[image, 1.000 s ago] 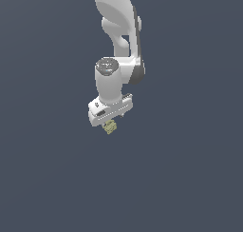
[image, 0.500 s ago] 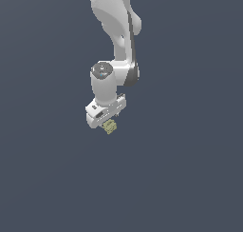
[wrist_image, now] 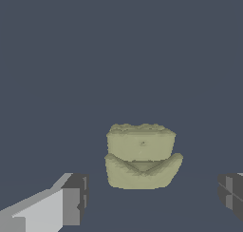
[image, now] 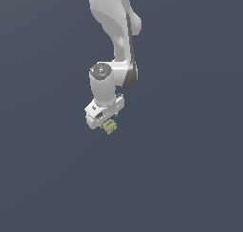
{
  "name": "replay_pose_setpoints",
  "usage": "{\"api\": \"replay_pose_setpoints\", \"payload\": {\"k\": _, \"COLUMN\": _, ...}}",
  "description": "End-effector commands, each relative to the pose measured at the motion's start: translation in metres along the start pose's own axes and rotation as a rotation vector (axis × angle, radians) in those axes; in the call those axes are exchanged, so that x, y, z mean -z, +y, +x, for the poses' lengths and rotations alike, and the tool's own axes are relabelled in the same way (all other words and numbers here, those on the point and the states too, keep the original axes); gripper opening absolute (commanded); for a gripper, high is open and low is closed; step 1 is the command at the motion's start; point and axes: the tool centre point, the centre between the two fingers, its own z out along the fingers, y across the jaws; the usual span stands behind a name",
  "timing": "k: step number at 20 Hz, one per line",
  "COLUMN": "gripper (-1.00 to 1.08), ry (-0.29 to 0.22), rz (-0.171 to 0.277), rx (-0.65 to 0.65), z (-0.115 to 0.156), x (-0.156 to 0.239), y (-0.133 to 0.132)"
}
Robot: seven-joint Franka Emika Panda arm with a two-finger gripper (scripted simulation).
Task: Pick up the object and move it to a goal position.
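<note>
The object (image: 109, 126) is a tiny pale olive-yellow blocky piece with notched faces, just under the white gripper (image: 107, 123) in the exterior view. In the wrist view the object (wrist_image: 142, 155) lies between the two fingers. The gripper (wrist_image: 152, 198) is open: one fingertip (wrist_image: 73, 202) and the other (wrist_image: 231, 193) stand to either side, each with a gap to the object. Neither pad touches it. The object sits closer to one finger than the other.
A plain dark grey-blue surface (image: 190, 178) fills both views. The white arm (image: 114, 17) comes down from above. No other objects or edges show.
The arm's wrist has shifted a little toward the exterior view's left and the upper links have swung. The gripper hand stays over the object, which has barely moved.
</note>
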Motion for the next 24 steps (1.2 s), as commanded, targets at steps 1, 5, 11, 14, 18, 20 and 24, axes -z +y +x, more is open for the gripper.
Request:
{"api": "replay_pose_setpoints", "payload": {"k": 1, "gripper": 1.00, "ry": 0.000, "rz": 0.000, "rx": 0.000, "z": 0.000, "x": -0.003, "y": 0.000}}
{"api": "replay_pose_setpoints", "payload": {"k": 5, "gripper": 1.00, "ry": 0.000, "rz": 0.000, "rx": 0.002, "z": 0.000, "x": -0.016, "y": -0.001}}
{"api": "replay_pose_setpoints", "payload": {"k": 11, "gripper": 1.00, "ry": 0.000, "rz": 0.000, "rx": 0.004, "z": -0.001, "x": -0.043, "y": -0.001}}
{"api": "replay_pose_setpoints", "payload": {"k": 14, "gripper": 1.00, "ry": 0.000, "rz": 0.000, "rx": 0.004, "z": -0.001, "x": -0.049, "y": 0.000}}
{"api": "replay_pose_setpoints", "payload": {"k": 18, "gripper": -1.00, "ry": 0.000, "rz": 0.000, "rx": 0.004, "z": -0.001, "x": -0.050, "y": 0.000}}
{"api": "replay_pose_setpoints", "payload": {"k": 20, "gripper": -1.00, "ry": 0.000, "rz": 0.000, "rx": 0.004, "z": -0.001, "x": -0.050, "y": 0.000}}
{"api": "replay_pose_setpoints", "payload": {"k": 24, "gripper": -1.00, "ry": 0.000, "rz": 0.000, "rx": 0.004, "z": -0.001, "x": -0.050, "y": 0.000}}
